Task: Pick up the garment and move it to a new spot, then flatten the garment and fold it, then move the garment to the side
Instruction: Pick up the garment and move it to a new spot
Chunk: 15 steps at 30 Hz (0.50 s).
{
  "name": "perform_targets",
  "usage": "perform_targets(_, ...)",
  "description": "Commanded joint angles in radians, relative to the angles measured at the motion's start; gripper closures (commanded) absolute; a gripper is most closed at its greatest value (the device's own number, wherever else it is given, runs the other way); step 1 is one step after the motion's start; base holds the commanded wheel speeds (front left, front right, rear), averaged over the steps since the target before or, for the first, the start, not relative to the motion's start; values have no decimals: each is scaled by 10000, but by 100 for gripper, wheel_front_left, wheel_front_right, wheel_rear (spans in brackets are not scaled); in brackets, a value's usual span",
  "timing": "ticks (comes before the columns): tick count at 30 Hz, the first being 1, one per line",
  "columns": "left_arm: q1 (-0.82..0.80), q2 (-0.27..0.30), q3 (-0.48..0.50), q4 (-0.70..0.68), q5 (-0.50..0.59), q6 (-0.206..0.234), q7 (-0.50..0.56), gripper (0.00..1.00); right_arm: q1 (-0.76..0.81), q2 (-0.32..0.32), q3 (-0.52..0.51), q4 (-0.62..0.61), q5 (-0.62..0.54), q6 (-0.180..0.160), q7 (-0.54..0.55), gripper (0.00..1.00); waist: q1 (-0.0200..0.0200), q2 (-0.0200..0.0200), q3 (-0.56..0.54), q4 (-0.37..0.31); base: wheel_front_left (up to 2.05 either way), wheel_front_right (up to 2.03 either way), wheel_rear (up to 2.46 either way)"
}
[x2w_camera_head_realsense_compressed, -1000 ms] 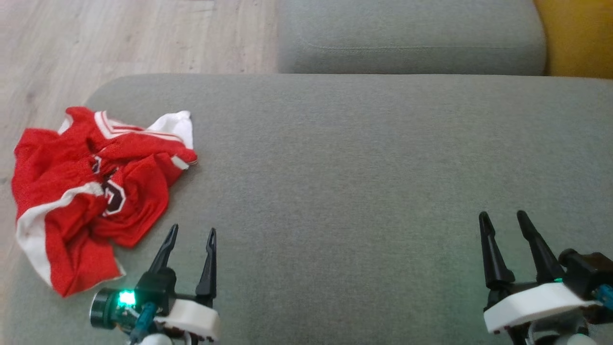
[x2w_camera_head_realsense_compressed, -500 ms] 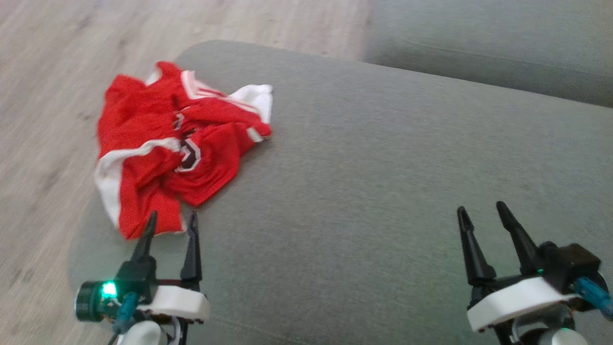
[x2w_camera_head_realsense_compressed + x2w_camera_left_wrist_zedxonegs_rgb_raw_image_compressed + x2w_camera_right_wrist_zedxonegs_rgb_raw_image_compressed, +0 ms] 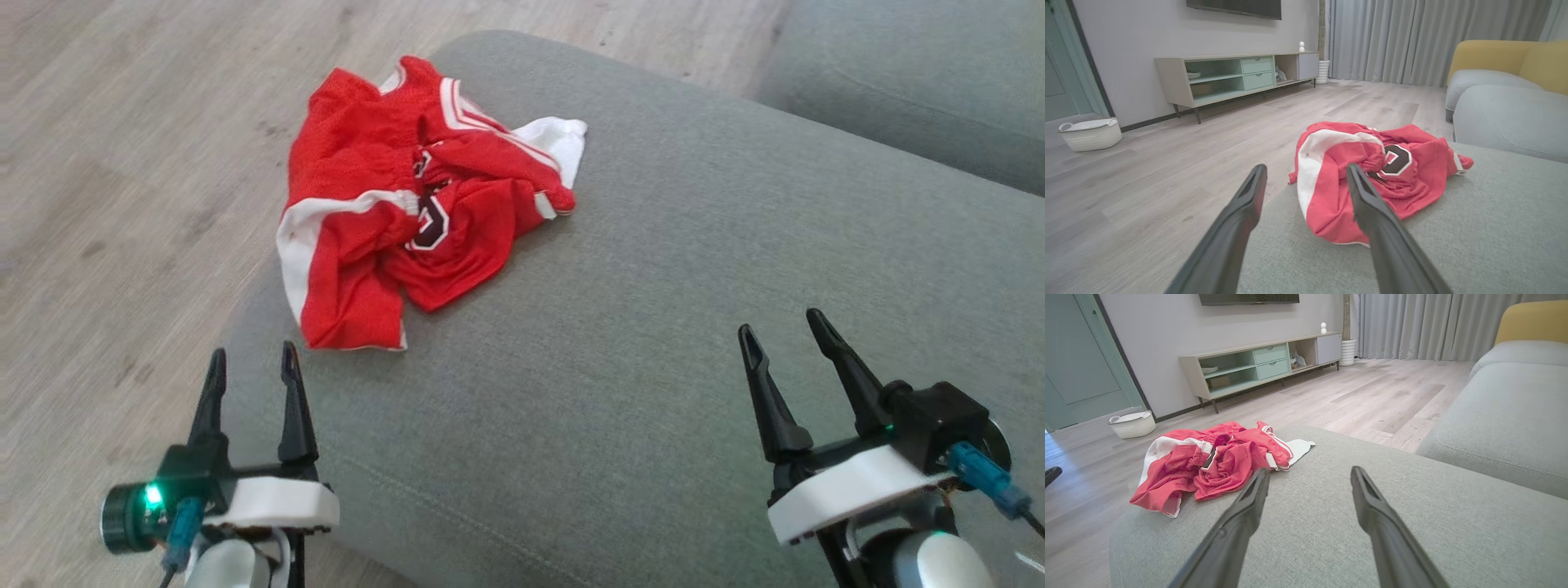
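A crumpled red garment (image 3: 392,212) with white trim and a dark number lies at the left corner of the grey sofa cushion (image 3: 694,269), partly at its edge. It shows too in the left wrist view as the garment (image 3: 1355,179) and in the right wrist view as the garment (image 3: 1216,461). My left gripper (image 3: 251,367) is open, just short of the garment's near hem, over the cushion's left edge. My right gripper (image 3: 785,331) is open over bare cushion, well to the right of the garment.
Wooden floor (image 3: 122,163) lies left of and beyond the cushion. A second grey cushion (image 3: 914,90) sits at the far right. Across the room stand a low TV cabinet (image 3: 1241,75), a white basket (image 3: 1090,132), curtains (image 3: 1412,36) and a yellow sofa back (image 3: 1502,57).
The head camera has swung left, so the garment and cushion shifted right and up in the picture. Both grippers stay open and hold nothing.
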Motion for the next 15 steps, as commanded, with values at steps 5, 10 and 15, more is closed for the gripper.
perform_targets(5, -246, -118, 710, -965, 279, 105, -118, 0, -543, -202, 248, -529, -22, -7, 98, 0, 0, 0, 177, 150, 0, 0, 0)
perform_targets(10, -297, -273, 1069, -1468, 644, -63, -119, 0, -674, -299, 213, -723, -26, -7, 278, 0, 0, 0, 535, 99, 0, 0, 0)
perform_targets(15, -892, -410, 1362, -1192, 792, -399, -119, 0, -826, -508, 116, -1081, -114, -7, 632, 0, 0, 0, 1179, -3, 0, 0, 0)
